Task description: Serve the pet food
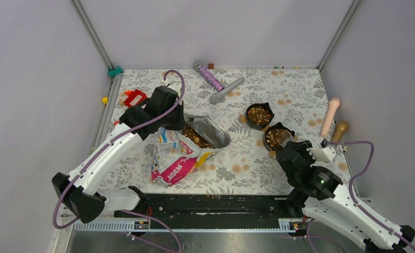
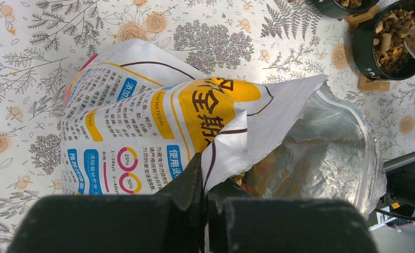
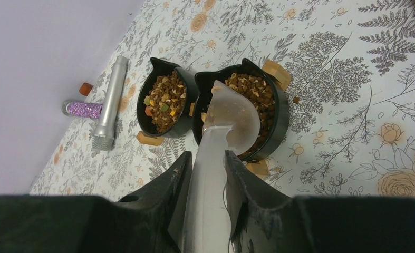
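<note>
The pet food (image 3: 165,100) is brown and orange-tan with green flecks, in black bowls (image 3: 180,125). The bag (image 2: 142,105) is white with yellow, blue and pink print, silver inside. The scoop (image 3: 231,113) is frosted white. The mat (image 1: 300,89) shows grey leaves and orange flowers.

Floral mat (image 1: 300,89) under food bag (image 1: 174,157), two bowls (image 3: 282,118) (both black)

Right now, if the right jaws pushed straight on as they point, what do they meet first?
Probably the kibble in the near bowl: the held scoop leads and hangs over it. Depth is unclear.
</note>
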